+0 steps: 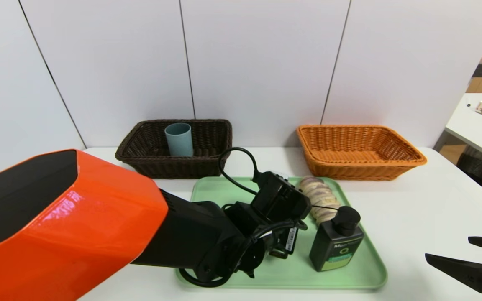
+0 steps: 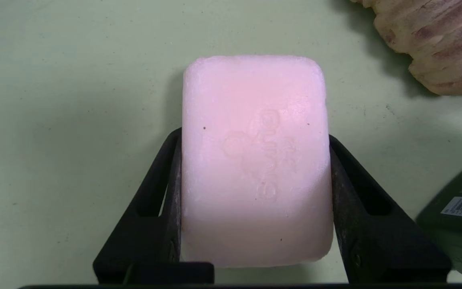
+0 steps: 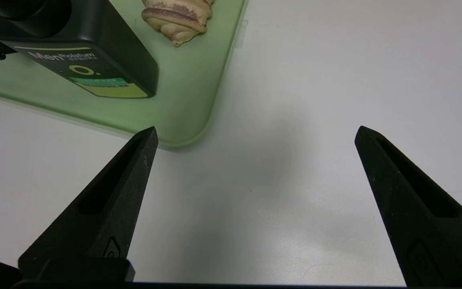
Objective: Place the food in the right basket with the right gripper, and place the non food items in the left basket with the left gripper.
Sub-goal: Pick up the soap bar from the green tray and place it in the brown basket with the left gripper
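While the soap bar (image 2: 255, 160) lies flat on the green tray (image 1: 362, 276), the left gripper (image 2: 255, 208) has one black finger pressed on each long side of it. The fingers (image 2: 163, 208) squeeze the soap, which I think is the way to lift it without it slipping. It is not food, so it should go in the dark brown basket (image 1: 207, 163) at the back left, by the wall.

That basket already holds the blue-grey cup (image 1: 179, 139), standing up. Just beside the soap on the tray lies the ridged bread roll (image 1: 320, 198), and next to that stands the black pump bottle (image 1: 336, 244) with the green label. The roll is the food, so it should go in the orange basket (image 1: 358, 167) at the back right, which has nothing in it that I can see.

Off to the right, above the bare white table (image 1: 425, 209) near the tray's corner, the right gripper (image 3: 255, 136) hangs with its pointed fingers spread wide and nothing between them. It looks like it is waiting its turn for the roll.
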Controlling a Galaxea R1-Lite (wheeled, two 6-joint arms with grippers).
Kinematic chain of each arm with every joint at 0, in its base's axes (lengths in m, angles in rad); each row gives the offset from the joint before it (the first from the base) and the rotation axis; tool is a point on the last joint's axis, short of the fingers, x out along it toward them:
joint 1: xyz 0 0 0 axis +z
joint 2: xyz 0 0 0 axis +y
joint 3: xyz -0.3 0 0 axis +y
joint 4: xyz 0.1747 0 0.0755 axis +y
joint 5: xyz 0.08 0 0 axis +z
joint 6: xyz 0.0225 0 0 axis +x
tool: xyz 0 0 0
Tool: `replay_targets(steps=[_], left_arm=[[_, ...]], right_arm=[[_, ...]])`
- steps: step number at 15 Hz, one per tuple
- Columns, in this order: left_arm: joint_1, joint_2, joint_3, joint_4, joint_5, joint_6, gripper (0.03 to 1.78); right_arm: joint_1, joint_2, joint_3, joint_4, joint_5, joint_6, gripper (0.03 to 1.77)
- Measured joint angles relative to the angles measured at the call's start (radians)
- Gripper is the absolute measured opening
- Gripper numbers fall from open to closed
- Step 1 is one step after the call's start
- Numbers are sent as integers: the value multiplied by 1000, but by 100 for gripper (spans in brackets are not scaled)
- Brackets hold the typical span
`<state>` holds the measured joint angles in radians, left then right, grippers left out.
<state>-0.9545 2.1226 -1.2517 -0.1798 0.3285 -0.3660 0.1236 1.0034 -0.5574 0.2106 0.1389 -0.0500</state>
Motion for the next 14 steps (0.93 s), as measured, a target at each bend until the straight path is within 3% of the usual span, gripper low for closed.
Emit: replay_targets(steps=[10,14], left_arm=[[91,-144,-9,32,1,99,101],[145,-227,-63,134,-2,113,101]], right_arm=[[0,-3,0,-8,-2,0,170],[0,-3,-1,-10,0,-1,170]])
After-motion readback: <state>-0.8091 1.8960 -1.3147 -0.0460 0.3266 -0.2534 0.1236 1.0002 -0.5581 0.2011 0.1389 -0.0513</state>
